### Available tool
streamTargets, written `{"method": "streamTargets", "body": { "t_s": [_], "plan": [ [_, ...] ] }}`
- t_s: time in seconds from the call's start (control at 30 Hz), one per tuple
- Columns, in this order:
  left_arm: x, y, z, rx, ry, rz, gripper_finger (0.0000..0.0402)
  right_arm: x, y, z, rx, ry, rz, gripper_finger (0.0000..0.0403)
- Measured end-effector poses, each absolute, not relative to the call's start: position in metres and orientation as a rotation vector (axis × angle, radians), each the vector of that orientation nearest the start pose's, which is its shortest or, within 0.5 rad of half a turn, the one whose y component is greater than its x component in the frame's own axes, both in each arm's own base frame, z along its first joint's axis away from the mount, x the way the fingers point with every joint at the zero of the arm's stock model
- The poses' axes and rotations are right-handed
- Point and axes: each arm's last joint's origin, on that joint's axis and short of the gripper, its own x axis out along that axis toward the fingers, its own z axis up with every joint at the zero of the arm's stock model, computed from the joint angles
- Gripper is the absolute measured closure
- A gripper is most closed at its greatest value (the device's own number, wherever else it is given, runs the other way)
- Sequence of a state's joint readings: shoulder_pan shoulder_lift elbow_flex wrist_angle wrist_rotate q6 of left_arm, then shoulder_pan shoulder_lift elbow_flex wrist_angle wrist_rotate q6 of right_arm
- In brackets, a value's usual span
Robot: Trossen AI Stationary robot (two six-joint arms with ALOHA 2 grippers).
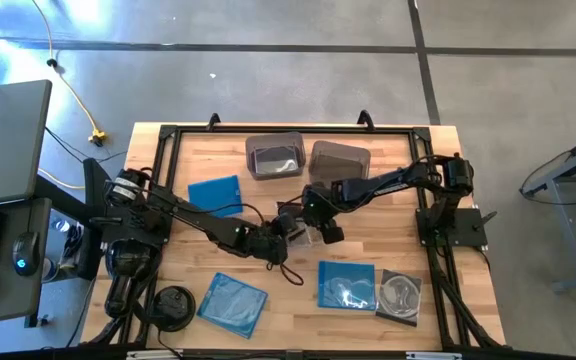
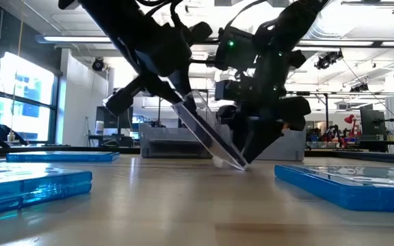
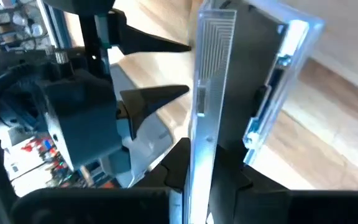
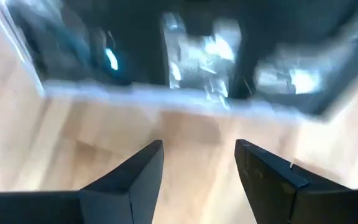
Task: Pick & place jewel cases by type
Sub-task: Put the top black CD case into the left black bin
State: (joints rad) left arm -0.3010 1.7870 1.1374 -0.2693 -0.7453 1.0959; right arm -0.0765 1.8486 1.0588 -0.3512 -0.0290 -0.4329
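Jaws of the left gripper point(image 3: 194, 186) are clamped on the upper edge of a clear, dark-backed flat plastic jewel case point(image 2: 207, 140) at mid-bench. The case leans steeply, its lower edge resting on the wooden bench point(image 2: 183, 205). The right gripper point(image 4: 197, 158) hangs just beside it with jaws spread apart, holding nothing, the case just ahead of its tips. Three translucent blue square cases point(image 1: 346, 283) and one clear case showing a silver disc point(image 1: 400, 297) lie flat around the bench, apart from both grippers.
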Motion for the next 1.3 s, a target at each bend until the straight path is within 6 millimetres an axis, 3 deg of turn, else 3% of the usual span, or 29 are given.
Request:
{"method": "streamTargets", "body": {
  "t_s": [0.13,0.3,0.6,0.73,1.03,1.3],
  "plan": [
    [0.349,-0.09,0.19,1.507,1.016,-0.032,0.0372,0.342,-0.027,0.152,-0.361,1.131,0.156,0.0206],
    [0.346,-0.089,0.19,1.523,1.058,0.031,0.0385,0.331,-0.026,0.183,-0.358,1.089,0.086,0.0206],
    [0.346,-0.081,0.194,1.582,1.129,0.278,0.0378,0.293,-0.007,0.251,-0.313,0.955,-0.011,0.0206],
    [0.348,-0.065,0.199,1.56,1.183,0.447,0.0378,0.273,0.003,0.278,-0.279,0.872,-0.044,0.0206],
    [0.367,-0.01,0.227,1.233,1.133,0.809,0.0378,0.244,0.02,0.312,-0.254,0.726,-0.041,0.0206],
    [0.364,0.016,0.233,0.83,1.101,0.762,0.0378,0.241,0.028,0.306,-0.26,0.755,-0.014,0.0206]
  ]
}}
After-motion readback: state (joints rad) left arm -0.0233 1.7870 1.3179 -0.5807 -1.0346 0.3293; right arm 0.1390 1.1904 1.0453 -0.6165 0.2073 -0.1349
